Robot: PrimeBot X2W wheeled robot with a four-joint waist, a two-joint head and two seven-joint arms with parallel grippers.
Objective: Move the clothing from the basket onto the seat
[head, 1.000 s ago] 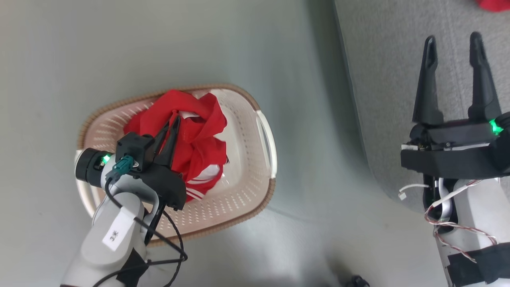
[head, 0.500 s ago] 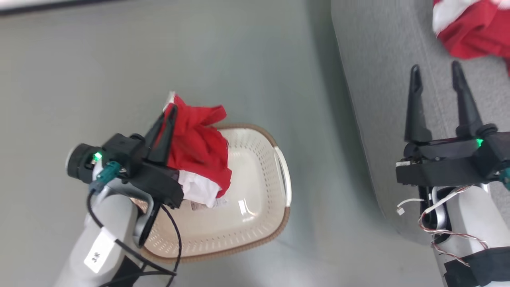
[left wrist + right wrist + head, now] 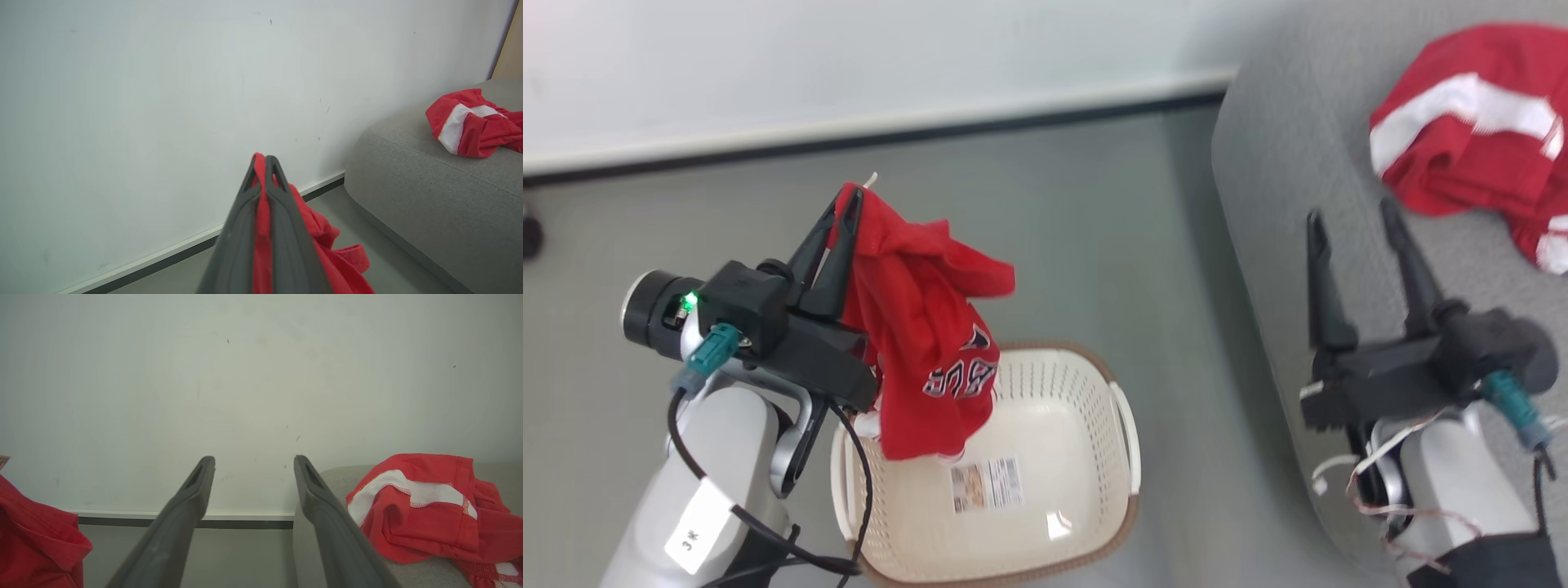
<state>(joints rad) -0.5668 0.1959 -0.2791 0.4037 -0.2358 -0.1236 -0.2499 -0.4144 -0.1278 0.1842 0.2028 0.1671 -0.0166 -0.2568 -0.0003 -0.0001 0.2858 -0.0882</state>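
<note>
My left gripper (image 3: 844, 202) is shut on a red garment (image 3: 919, 343) with dark lettering, which hangs from the fingertips above the left part of the cream basket (image 3: 1123, 433). The basket's floor is bare except for its label (image 3: 987, 483). In the left wrist view the red cloth (image 3: 261, 228) is pinched between the closed fingers. My right gripper (image 3: 1352, 219) stands open over the near edge of the grey sofa (image 3: 1274, 196), holding nothing. Another red garment with white bands (image 3: 1474, 155) lies on the sofa beyond it, and is also in the right wrist view (image 3: 416, 506).
A white wall (image 3: 849, 57) with a dark baseboard (image 3: 890, 135) runs behind the grey floor (image 3: 1078, 229). A strip of floor separates the basket from the sofa's rounded side. A dark round object (image 3: 531, 233) sits at the far left edge.
The left gripper has lifted the red garment up out of the basket, leaving its floor bare. The head camera has tilted up, bringing the wall and the garment on the sofa into view.
</note>
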